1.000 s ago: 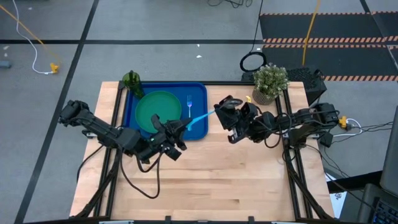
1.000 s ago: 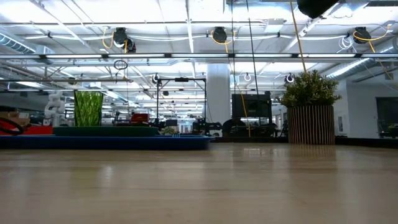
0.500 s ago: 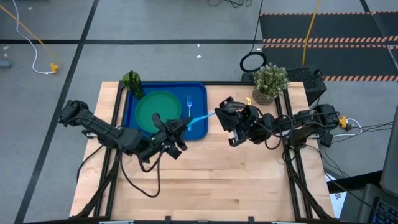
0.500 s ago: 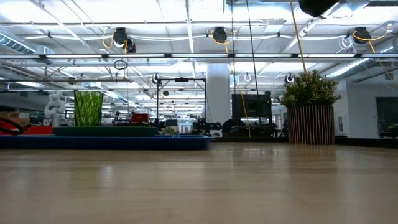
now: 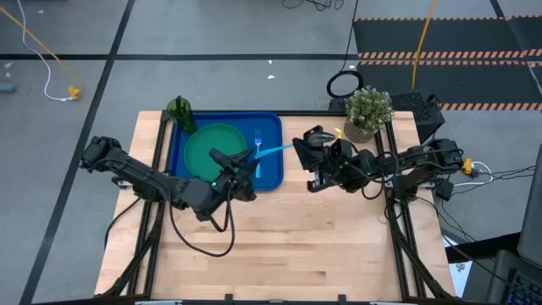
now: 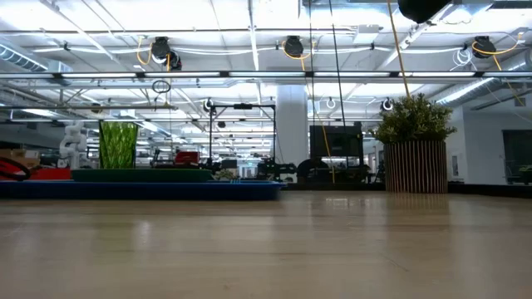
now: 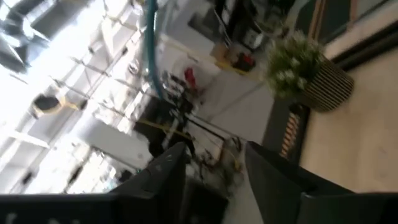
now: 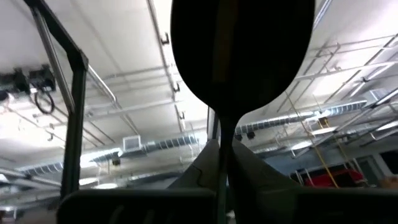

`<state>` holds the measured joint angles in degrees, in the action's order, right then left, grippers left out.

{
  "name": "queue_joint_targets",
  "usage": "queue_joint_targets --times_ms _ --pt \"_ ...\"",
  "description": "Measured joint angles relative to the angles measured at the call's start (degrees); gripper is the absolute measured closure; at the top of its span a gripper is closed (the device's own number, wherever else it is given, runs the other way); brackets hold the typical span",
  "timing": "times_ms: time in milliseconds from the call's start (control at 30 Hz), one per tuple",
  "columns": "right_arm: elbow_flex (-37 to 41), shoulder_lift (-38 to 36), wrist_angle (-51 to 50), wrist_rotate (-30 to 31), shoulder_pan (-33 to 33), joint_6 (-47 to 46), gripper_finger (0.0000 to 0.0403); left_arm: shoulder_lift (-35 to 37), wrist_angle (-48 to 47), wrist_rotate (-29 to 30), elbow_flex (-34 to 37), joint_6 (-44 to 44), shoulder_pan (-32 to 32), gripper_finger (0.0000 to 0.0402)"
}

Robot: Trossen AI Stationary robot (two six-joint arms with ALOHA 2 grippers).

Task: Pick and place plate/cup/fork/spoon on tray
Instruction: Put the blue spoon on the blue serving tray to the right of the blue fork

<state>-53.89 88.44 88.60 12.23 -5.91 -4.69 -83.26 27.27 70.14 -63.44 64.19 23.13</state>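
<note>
Wooden table (image 5: 279,246) is carrying the tray (image 5: 188,157) at 11 o'clock. Right gripper (image 5: 305,152) is clamping the spoon (image 5: 273,150). Left gripper (image 5: 240,158) is hanging over the plate (image 5: 206,144), fingers apart.

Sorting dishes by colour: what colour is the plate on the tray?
Plain green; the plate shows best in the high view.

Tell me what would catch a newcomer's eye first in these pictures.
First comes the light-blue spoon, held in the air by the right hand and reaching toward the left hand above the blue tray. Next comes the green plate lying in that tray.
</note>
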Motion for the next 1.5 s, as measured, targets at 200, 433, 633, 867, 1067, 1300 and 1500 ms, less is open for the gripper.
queue_joint_targets --times_ms 200,433,633,867,1067,1300,1500 --pt "0.0 -2.7 -10.0 1.8 0.0 2.2 0.0400 0.0 -19.0 3.4 0.0 -21.8 0.0 0.0207" --pt "0.0 -9.7 -32.5 8.4 0.0 4.4 0.0401 0.0 -35.4 3.4 0.0 -40.4 0.0 0.0217" --pt "0.0 -12.2 -46.6 18.8 0.0 -1.3 0.0401 0.5 -38.1 1.9 0.0 -44.5 0.0 0.0237" --pt "0.0 -10.3 -53.3 19.1 2.3 -7.4 0.0401 5.1 -43.2 -15.9 0.1 -52.3 -2.4 0.0274" --pt "0.0 -7.8 -58.9 14.0 6.4 -15.2 0.0401 7.9 -48.7 -23.3 0.1 -58.0 -4.4 0.0311" --pt "0.0 -2.6 -60.0 6.2 10.8 -22.2 0.0401 8.1 -48.5 -27.8 0.3 -58.1 -5.9 0.0333" --pt "0.0 0.4 -60.4 5.5 13.5 -25.4 0.0401 10.7 -37.8 -33.5 7.4 -54.4 -8.3 0.0346"
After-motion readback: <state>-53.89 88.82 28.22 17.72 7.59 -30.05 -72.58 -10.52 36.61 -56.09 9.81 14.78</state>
